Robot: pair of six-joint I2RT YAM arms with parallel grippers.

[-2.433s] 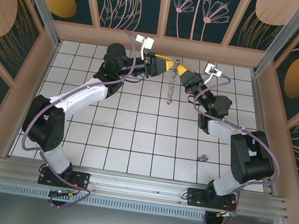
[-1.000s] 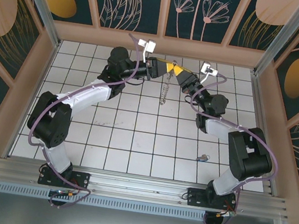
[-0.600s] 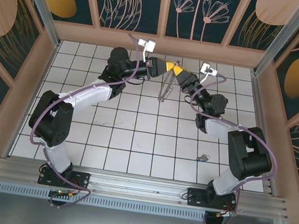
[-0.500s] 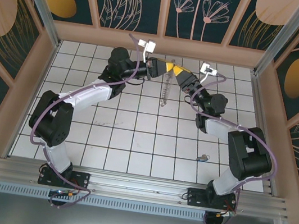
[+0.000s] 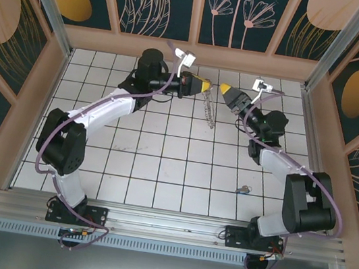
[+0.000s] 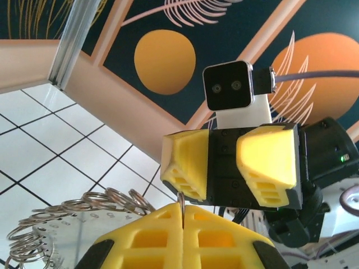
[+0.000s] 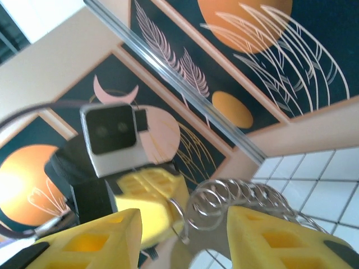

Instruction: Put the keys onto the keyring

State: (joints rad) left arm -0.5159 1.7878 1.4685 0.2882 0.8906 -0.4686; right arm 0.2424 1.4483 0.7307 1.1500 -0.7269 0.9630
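1. The left fingers point(image 5: 200, 82) are high over the far part of the tabletop point(image 5: 161, 166) and point to the right.
2. They are pressed together. In the left wrist view the left fingers point(image 6: 146, 235) pinch one thin metal ring between their tips.
3. This ring belongs to the keyring point(image 5: 209, 110), a chain of many metal rings that hangs down from the left fingers, a little tilted to the right.
4. I cannot tell whether its low end touches the tabletop.
5. In the left wrist view the keyring point(image 6: 84, 204) curves away to the left under the tips, with a clear flat piece below the rings.
6. The right fingers point(image 5: 227, 90) are opposite the left ones and point to the left. The two pairs of tips are near each other but apart.
7. The right fingers are spread and hold nothing.
8. In the right wrist view the right fingers point(image 7: 95, 235) stand at the two lower sides, and the keyring point(image 7: 241, 199) is seen between them, farther away.
9. In the left wrist view the right fingers point(image 6: 188, 162) face the camera, just behind the pinched ring.
10. The keys point(image 5: 244, 188), a small dark cluster with a blue bit, lie on the right side of the tabletop beside the right arm, well apart from the keyring.
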